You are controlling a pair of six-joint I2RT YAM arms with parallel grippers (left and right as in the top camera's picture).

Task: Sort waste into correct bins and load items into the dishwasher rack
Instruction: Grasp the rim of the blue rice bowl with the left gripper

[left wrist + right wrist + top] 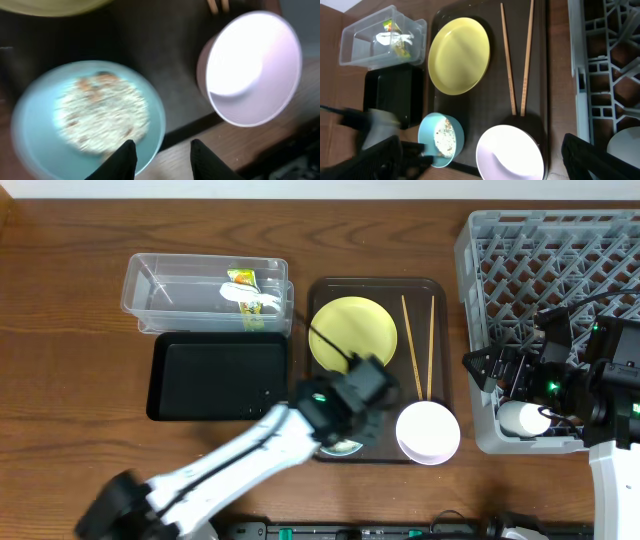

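Observation:
The light blue bowl (pixel 90 120) holds rice scraps (pixel 102 117) and sits at the front left of the brown tray; it also shows in the right wrist view (pixel 441 139). My left gripper (pixel 160 157) is closing, with one finger over the bowl's rim and the other outside it; in the overhead view (pixel 345 430) it covers most of the bowl. The pinkish-white bowl (pixel 428 431) stands beside it. The yellow plate (pixel 352 333) and two chopsticks (pixel 421 345) lie on the tray. My right gripper (pixel 478 368) is open and empty above the rack's (pixel 520 240) left edge. The white cup (pixel 522 418) sits in the rack.
The clear tub (pixel 150 290) at back left holds the snack wrapper (pixel 243 281) and the white scrap (pixel 245 298). The black tray (pixel 215 375) lies in front of it. The dark brown serving tray (pixel 375 285) is in the middle.

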